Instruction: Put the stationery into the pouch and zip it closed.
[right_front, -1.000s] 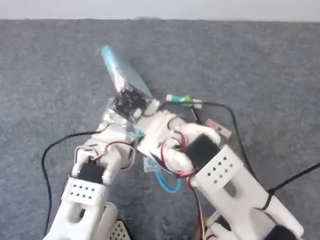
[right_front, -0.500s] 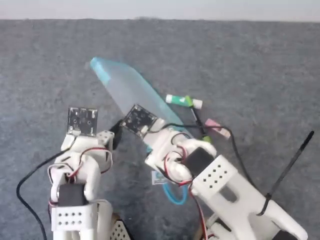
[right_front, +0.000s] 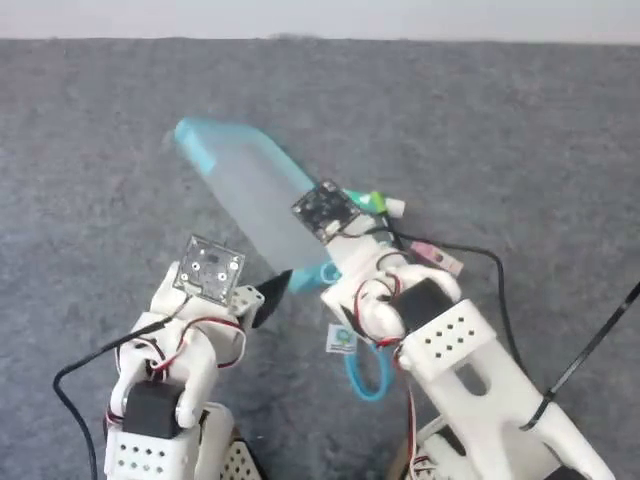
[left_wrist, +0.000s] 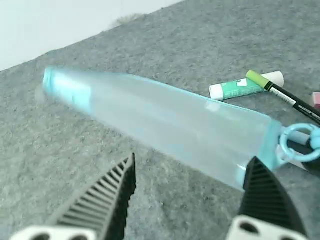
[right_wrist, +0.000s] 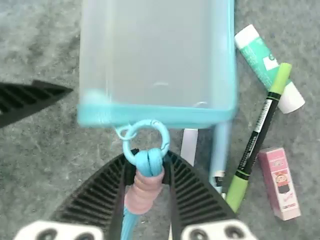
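1. Right wrist view: we see the translucent blue pouch (right_wrist: 155, 55) stretched across the grey mat (right_wrist: 30, 40), its ring end at the right gripper (right_wrist: 145, 162).
2. That gripper's jaws are clamped on the pouch's strap (right_wrist: 142, 185).
3. We find the left gripper (left_wrist: 194, 165) spread wide and empty, just beside the pouch.
4. A glue stick (right_wrist: 265, 62), green-capped pen (right_wrist: 257, 135) and pink eraser (right_wrist: 282, 182) lie beside the pouch.

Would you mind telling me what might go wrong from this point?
The right gripper holds the pouch only by its strap, so the pouch may swing or twist away from the open left gripper. The pen, glue stick and eraser lie close beside the pouch's strap end, so dragging it could scatter them.
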